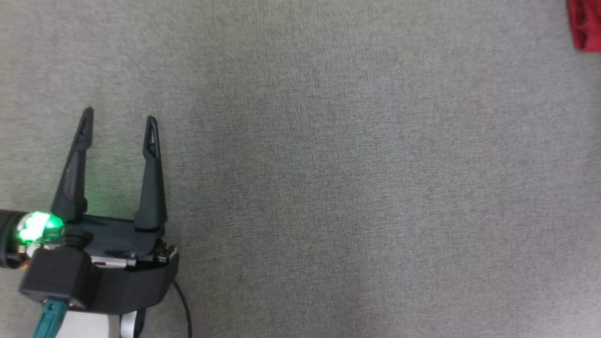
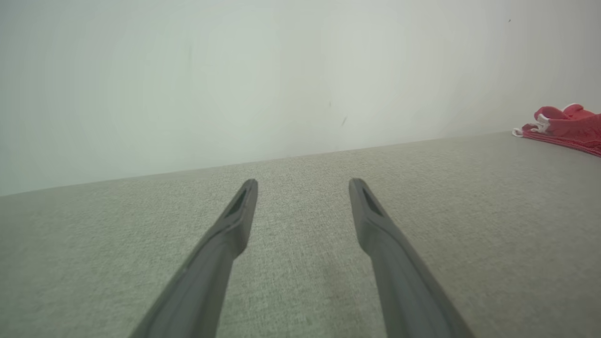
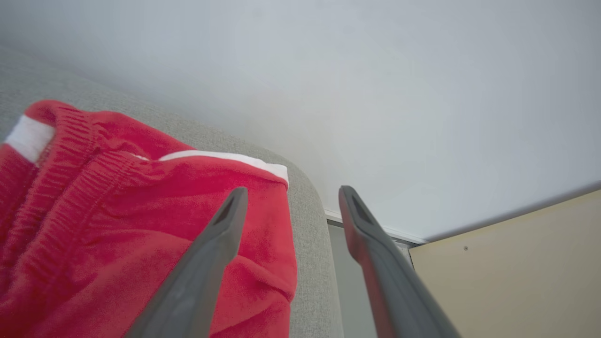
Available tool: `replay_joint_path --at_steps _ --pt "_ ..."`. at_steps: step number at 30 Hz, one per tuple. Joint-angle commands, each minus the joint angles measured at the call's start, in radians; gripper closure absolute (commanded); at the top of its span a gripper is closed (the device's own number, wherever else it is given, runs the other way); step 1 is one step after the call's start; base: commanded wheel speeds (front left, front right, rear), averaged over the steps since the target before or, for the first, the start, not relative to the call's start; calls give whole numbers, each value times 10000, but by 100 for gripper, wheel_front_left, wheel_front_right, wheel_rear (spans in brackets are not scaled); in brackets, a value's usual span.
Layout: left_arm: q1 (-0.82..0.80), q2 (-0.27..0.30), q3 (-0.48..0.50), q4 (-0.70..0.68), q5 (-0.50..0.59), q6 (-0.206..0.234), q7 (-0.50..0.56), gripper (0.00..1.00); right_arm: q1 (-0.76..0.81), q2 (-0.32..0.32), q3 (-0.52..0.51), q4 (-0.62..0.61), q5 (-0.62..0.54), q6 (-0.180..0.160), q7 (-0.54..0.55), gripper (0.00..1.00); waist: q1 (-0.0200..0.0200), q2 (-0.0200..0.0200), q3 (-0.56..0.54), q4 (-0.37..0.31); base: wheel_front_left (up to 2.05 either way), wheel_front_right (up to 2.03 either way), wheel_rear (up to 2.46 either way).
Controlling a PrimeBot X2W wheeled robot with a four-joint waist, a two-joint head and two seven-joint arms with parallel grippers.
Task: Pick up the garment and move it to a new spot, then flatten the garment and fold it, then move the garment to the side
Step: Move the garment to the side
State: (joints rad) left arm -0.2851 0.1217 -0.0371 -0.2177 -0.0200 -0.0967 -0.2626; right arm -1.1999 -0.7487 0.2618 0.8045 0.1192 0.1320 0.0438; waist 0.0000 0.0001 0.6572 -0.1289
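**Parking the red garment at the cushion's edge**

Works over a broad grey woven cushion [image 1: 328,188] backed by a pale wall [image 2: 235,70]. Leaves most of that cloth bare, which looks like room kept for spreading and folding.

Finds the red garment [image 1: 584,26] off at the far right corner in the head view, well apart from the left gripper [image 1: 119,115]. Fits, as a judgement, the task's last step of moving it aside.

Shows it close up in the right wrist view as a soft heap with an elastic waistband [image 3: 70,155] and white trim [image 3: 220,157], right at the cushion's rounded end. Cannot tell a neat fold from plain bunching.

Poises the right gripper [image 3: 292,189] just above that heap, fingers spread wide and clasping nothing.

Holds the left gripper equally wide and empty, low over bare upholstery, probably just out of the way.
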Motion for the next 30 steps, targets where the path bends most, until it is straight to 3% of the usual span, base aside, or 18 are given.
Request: replay_joint_path --at_steps 1,8,21,30 --pt "257 -56 7 132 -50 20 -27 0 278 188 37 -130 -148 -28 -154 0 0 -1 -473 119 0 0 0" --pt "702 -224 122 641 -162 138 -27 0 811 663 -7 -745 -342 -29 -887 0 0 -1 -1519 306 0 0 0" --pt "1895 -550 544 1674 -560 221 -27 0 3253 3312 -1417 -1428 -154 -28 -2533 0 0 -1 -3597 628 0 0 0" --pt "2370 -672 694 2194 -673 200 -27 0 5191 4636 -2196 -1519 -482 -28 -3059 0 0 -1 -4405 861 0 0 0"
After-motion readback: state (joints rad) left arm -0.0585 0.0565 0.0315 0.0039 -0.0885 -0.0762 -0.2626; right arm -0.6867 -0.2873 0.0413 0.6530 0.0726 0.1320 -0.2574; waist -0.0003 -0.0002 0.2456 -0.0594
